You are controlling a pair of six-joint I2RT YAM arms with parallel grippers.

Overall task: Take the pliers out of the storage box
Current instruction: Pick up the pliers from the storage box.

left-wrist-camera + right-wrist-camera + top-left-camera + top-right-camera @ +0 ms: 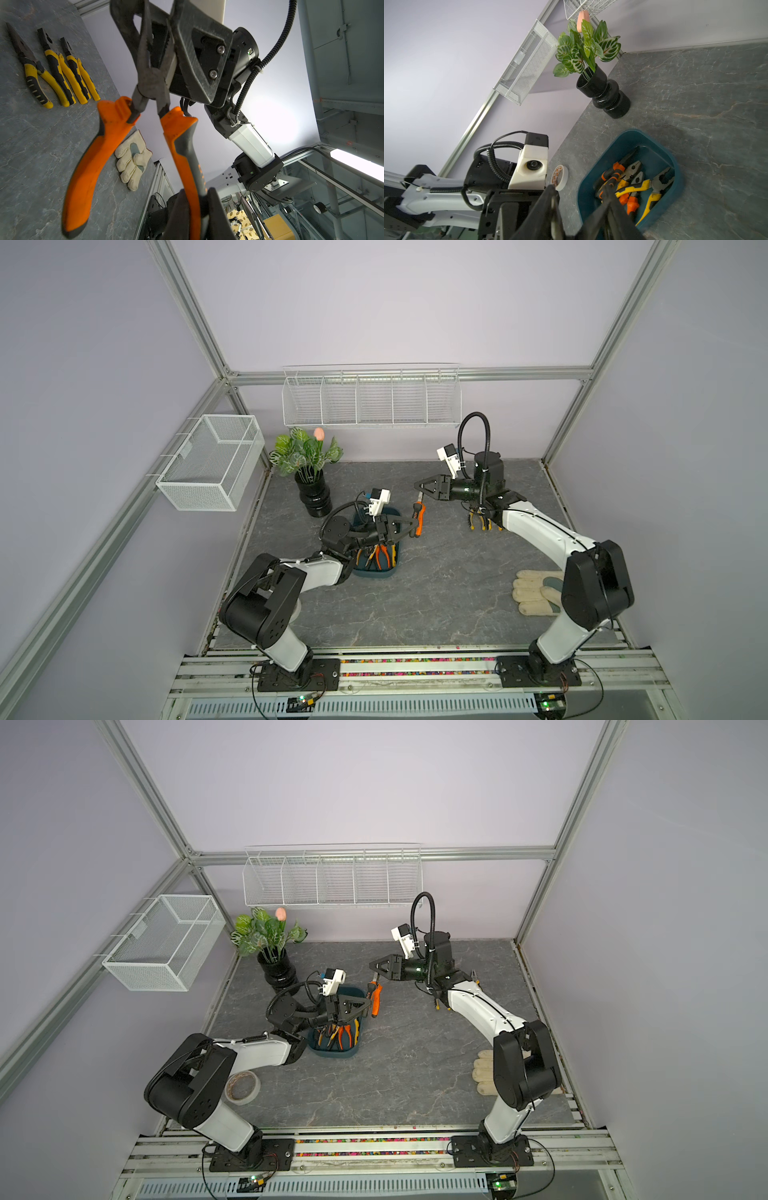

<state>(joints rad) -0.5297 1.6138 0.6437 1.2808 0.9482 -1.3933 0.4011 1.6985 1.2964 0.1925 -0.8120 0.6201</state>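
With my left gripper point(409, 526) clamped on a handle of the orange pliers point(419, 518), up beside the storage box point(376, 573), I cannot tell whether my right gripper point(419, 491) around their nose grips yet, so releasing early could drop them.

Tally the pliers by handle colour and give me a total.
Yellow-handled pliers: 5 (3 on the table, 2 in the storage box)
Orange-handled pliers: 3 (1 held by the left gripper, 2 in the storage box)
Total: 8
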